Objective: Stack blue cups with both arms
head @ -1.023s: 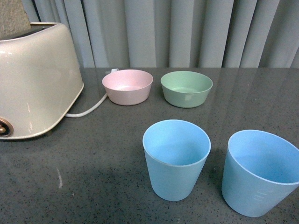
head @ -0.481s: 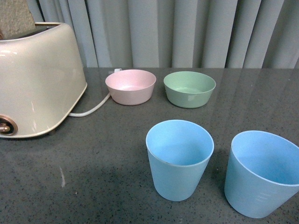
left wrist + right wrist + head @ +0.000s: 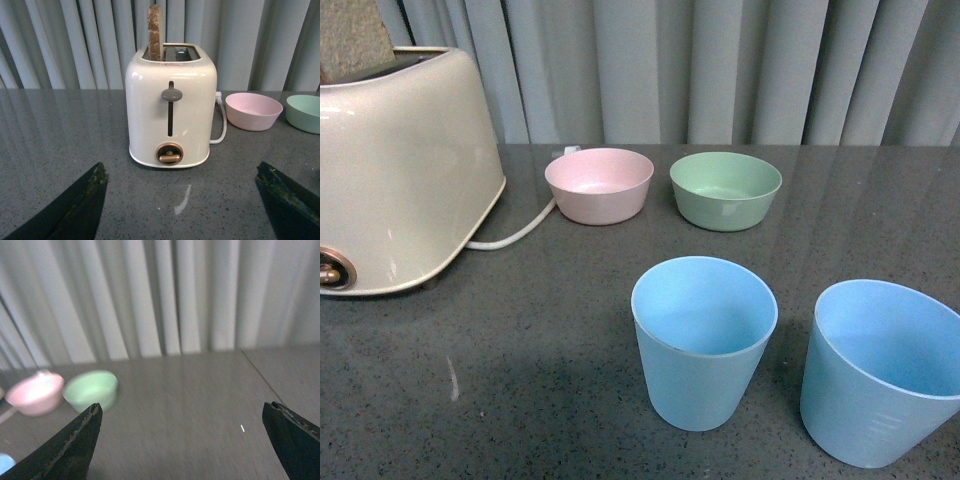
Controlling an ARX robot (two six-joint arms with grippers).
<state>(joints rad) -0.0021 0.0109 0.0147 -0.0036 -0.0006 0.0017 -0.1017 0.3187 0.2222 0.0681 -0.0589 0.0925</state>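
Front view: two matching light sky-blue matte plastic tumblers, handleless, walls tapering to a narrower base, stand upright and mouth-up on the dark grey speckled tabletop [image 3: 550, 350], on its near part. The left blue cup [image 3: 704, 350] is about mid-frame. The right blue cup [image 3: 878, 385] is just beside it on the right with a narrow gap between them, not touching, and is partly cut by the frame edge. Both are empty with thin round rims and an even colour inside and out (the right one has faint raised marks low on its wall). They are not stacked.

Further back stand a shallow pale-pink plastic bowl [image 3: 599, 186] and a shallow mint-green plastic bowl [image 3: 725, 190], side by side and apart, both shorter than the cups. At far left is a cream glossy two-slot toaster [image 3: 405, 180] with a brown bread slice [image 3: 355, 40] poking out of the top. Its white cord [image 3: 512, 236] runs along the table toward the pink bowl. A grey pleated curtain [image 3: 720, 70] hangs behind. Neither arm shows in this view.

Left wrist view: the left gripper [image 3: 181, 170] has its black jaws spread wide with nothing between them. It faces the toaster's lever side, with both bowls off to one side. No cup is seen here.

Right wrist view (blurred): the right gripper [image 3: 181, 407] also has its jaws spread wide and holds nothing, above bare tabletop, with the bowls and the curtain beyond.
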